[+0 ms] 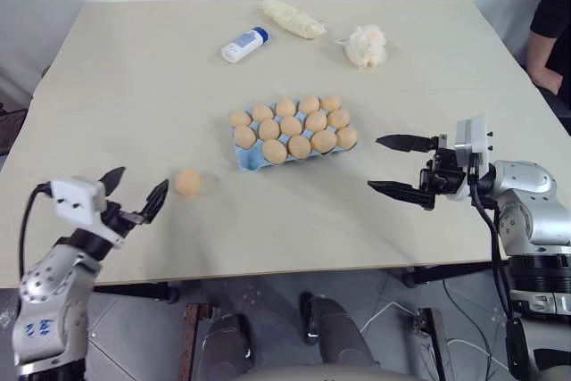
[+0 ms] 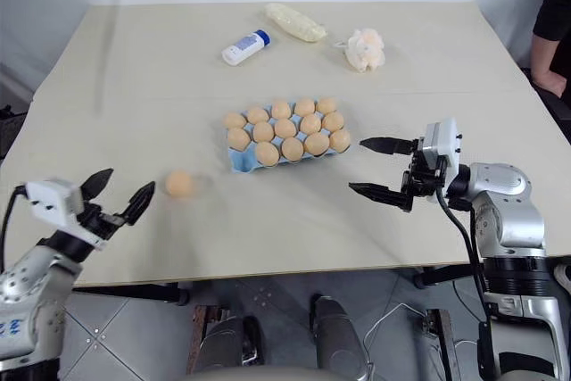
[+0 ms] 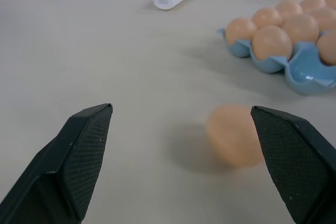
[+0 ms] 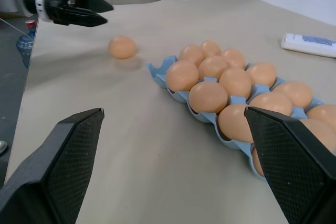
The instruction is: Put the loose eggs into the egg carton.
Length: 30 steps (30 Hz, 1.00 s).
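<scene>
One loose egg (image 1: 187, 182) lies on the counter (image 1: 134, 78) just ahead of my left pincer (image 1: 136, 194), which gapes wide and holds nothing. The carton (image 1: 252, 159), nearly full, sits beyond it, between both pincers. Right pincer (image 1: 395, 165) is wide too, empty. Risk: a fingertip nudging the egg would roll it away; a hard squeeze could crack it.

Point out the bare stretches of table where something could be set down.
Free: the wide stretch left of the small white bottle and light blue moulded egg carton, and the near strip between the open left pincer and open right pincer. Crowded: the far edge, with bottle, pale yellow packet and cream puff ball. A tan-orange loose egg lies by the left pincer.
</scene>
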Each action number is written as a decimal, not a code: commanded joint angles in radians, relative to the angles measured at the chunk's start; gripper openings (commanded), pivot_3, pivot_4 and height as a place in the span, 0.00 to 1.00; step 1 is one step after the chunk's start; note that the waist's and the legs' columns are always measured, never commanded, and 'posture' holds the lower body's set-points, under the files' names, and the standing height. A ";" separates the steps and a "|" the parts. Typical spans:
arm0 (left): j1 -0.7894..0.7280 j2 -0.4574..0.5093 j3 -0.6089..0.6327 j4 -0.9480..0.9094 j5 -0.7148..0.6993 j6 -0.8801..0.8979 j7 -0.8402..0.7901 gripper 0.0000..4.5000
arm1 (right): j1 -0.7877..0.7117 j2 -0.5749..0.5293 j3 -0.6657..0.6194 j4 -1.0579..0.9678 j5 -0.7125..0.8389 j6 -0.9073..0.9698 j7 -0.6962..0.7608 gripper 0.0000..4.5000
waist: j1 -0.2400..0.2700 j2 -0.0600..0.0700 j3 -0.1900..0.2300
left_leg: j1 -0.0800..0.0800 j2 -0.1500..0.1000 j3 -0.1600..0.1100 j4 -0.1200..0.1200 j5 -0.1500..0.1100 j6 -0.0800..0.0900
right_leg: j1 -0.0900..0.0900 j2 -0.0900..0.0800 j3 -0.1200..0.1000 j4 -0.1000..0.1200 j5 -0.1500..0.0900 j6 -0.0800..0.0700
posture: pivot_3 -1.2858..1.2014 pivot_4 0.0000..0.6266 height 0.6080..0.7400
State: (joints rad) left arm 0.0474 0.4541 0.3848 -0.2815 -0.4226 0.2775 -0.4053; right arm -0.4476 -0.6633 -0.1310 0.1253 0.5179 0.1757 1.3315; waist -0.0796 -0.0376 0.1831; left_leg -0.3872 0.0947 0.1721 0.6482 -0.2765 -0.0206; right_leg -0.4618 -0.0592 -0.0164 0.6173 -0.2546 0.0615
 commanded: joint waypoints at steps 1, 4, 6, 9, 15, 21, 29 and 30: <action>-0.047 -0.013 -0.049 0.030 0.040 0.005 0.028 1.00 | -0.004 -0.004 -0.013 -0.034 0.009 -0.003 -0.018 1.00 | 0.000 0.000 0.000 | 0.000 0.000 0.000 0.000 0.000 0.000 | 0.000 0.000 0.000 0.000 0.000 0.000 | 0.52 0.24 1.00; -0.083 -0.014 -0.077 0.068 0.067 0.023 0.048 1.00 | 0.002 -0.008 -0.014 -0.045 0.011 0.000 -0.030 1.00 | -0.003 0.000 0.000 | 0.000 0.000 0.000 0.000 0.002 0.003 | 0.000 0.000 0.001 0.000 0.000 0.000 | 0.52 0.24 1.00; -0.130 -0.014 -0.122 0.116 0.089 0.044 0.044 1.00 | 0.012 -0.011 -0.015 -0.053 0.009 0.001 -0.040 1.00 | 0.000 0.000 0.000 | 0.000 0.000 0.000 0.000 0.002 0.003 | 0.000 0.000 0.000 0.001 0.000 0.000 | 0.52 0.24 1.00; -0.185 -0.020 -0.165 0.178 0.107 0.059 0.033 1.00 | 0.022 -0.013 -0.017 -0.067 0.012 0.007 -0.056 1.00 | 0.006 0.000 0.000 | 0.000 -0.001 0.000 0.001 0.002 0.003 | 0.000 0.000 0.000 0.001 0.000 0.000 | 0.52 0.24 1.00; -0.207 -0.015 -0.190 0.206 0.114 0.054 0.003 0.74 | 0.036 -0.023 -0.024 -0.087 0.013 0.018 -0.077 1.00 | 0.009 0.000 0.000 | 0.000 -0.001 0.000 0.001 0.002 0.003 | 0.000 -0.001 0.001 0.001 0.001 0.001 | 0.52 0.24 1.00; -0.219 -0.007 -0.181 0.226 0.110 0.021 -0.029 0.40 | 0.050 -0.034 -0.033 -0.095 0.015 0.020 -0.088 1.00 | 0.022 0.000 0.000 | 0.000 -0.001 0.000 0.001 0.002 0.003 | 0.000 0.000 0.000 0.001 0.000 0.001 | 0.52 0.24 1.00; -0.435 0.036 -0.190 0.351 0.087 -0.093 -0.177 0.33 | 0.047 -0.036 -0.034 -0.095 0.016 0.011 -0.099 1.00 | 0.040 0.000 0.000 | -0.001 -0.001 0.002 0.004 0.002 0.003 | 0.001 -0.001 -0.001 0.002 0.001 0.001 | 0.52 0.24 1.00; -0.473 0.035 -0.199 0.377 0.080 -0.105 -0.212 0.33 | 0.046 -0.035 -0.033 -0.095 0.015 0.009 -0.101 1.00 | 0.044 0.000 0.000 | -0.001 -0.002 0.002 0.004 0.003 0.004 | 0.001 -0.001 -0.001 0.002 0.001 0.002 | 0.52 0.24 1.00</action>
State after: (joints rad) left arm -0.3971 0.4841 0.1920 0.0892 -0.3173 0.2078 -0.5688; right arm -0.3979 -0.6833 -0.1290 0.0623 0.5185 0.1965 1.2330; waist -0.0358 -0.0375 0.1831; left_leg -0.3889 0.0931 0.1747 0.6517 -0.2736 -0.0165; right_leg -0.4610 -0.0601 -0.0181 0.6187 -0.2537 0.0631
